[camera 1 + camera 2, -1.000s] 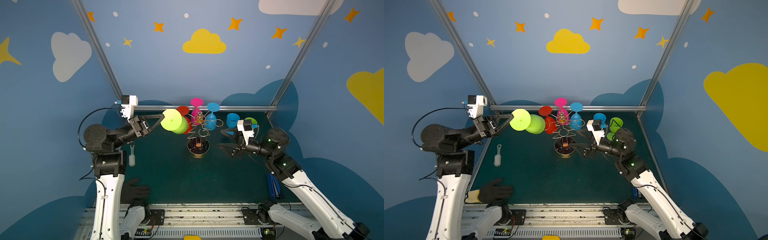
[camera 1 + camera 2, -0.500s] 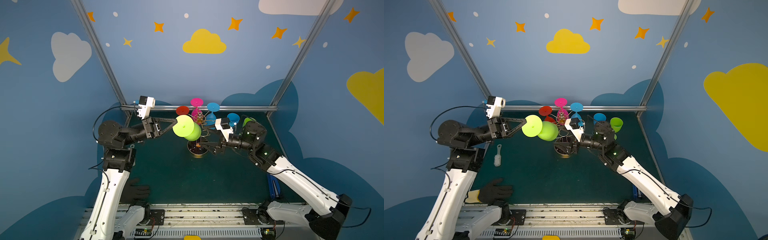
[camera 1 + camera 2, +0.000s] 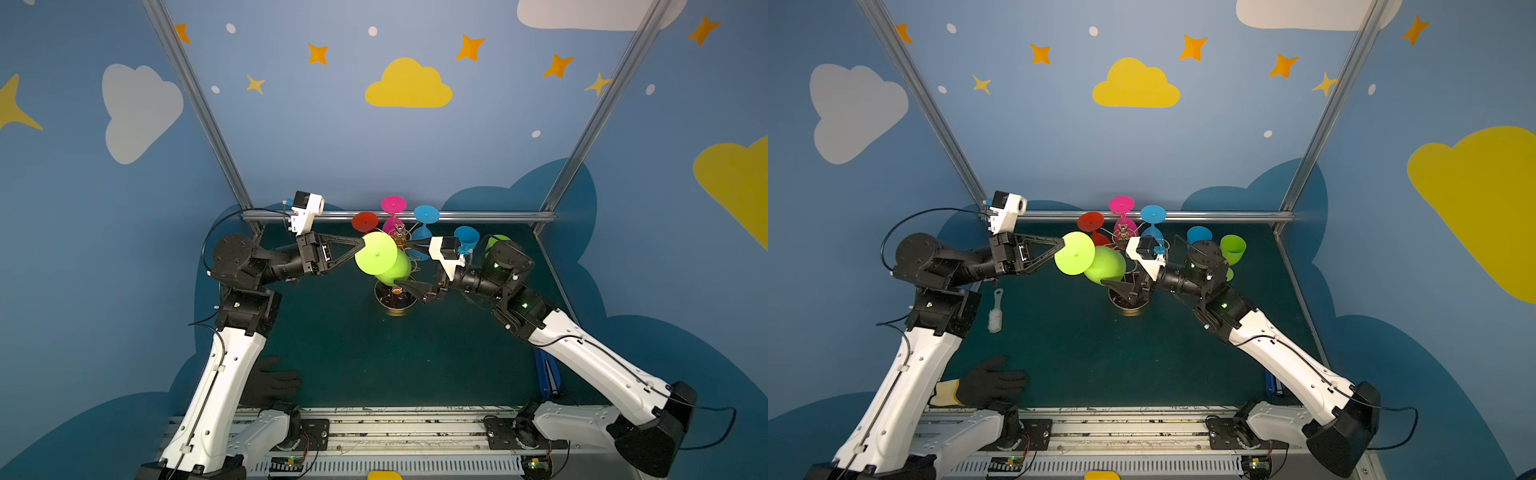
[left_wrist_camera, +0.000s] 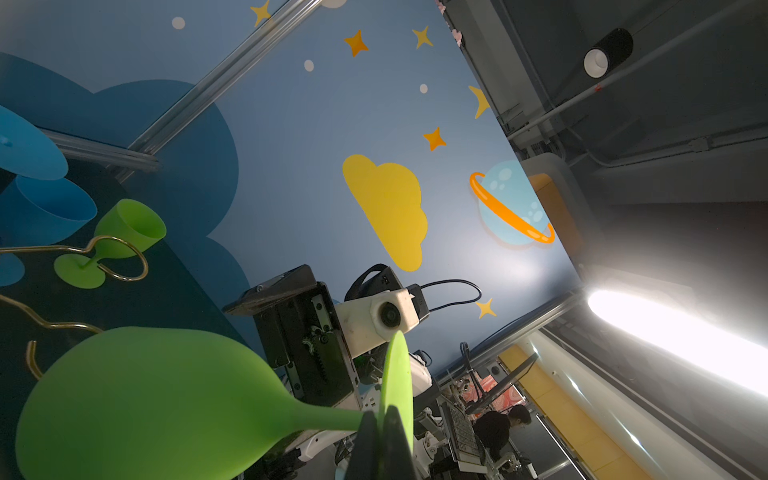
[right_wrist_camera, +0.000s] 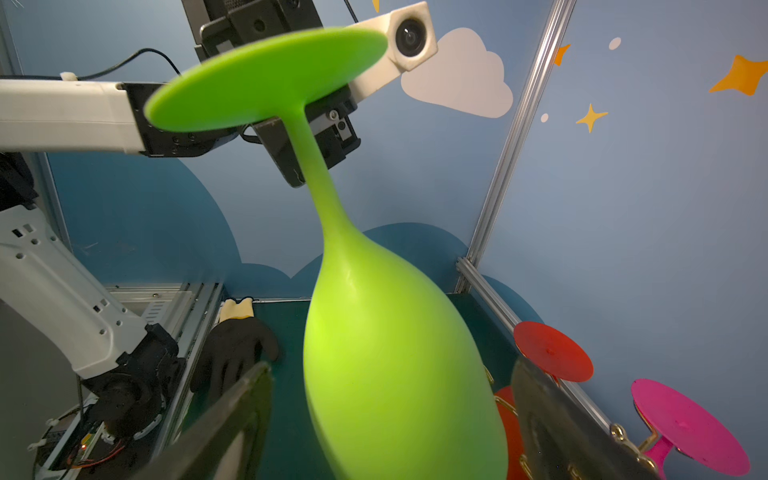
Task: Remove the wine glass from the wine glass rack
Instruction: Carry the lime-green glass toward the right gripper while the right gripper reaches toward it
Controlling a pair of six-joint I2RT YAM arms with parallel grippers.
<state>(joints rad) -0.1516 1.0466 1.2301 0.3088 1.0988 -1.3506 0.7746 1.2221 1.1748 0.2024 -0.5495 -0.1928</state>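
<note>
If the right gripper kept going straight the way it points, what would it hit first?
The bowl of the lime-green wine glass, held at its stem by the left gripper. In the right wrist view the right gripper has its open jaws flanking that bowl, though the gap is hard to judge.

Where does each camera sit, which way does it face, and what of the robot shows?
Top views: overhead, looking down and forward at the table; left arm and right arm show.
Left wrist: looks past the shut left end effector and its green glass toward the right wrist camera.
Right wrist: faces the left arm; the open right end effector flanks the glass.
Shared: the green glass.
</note>
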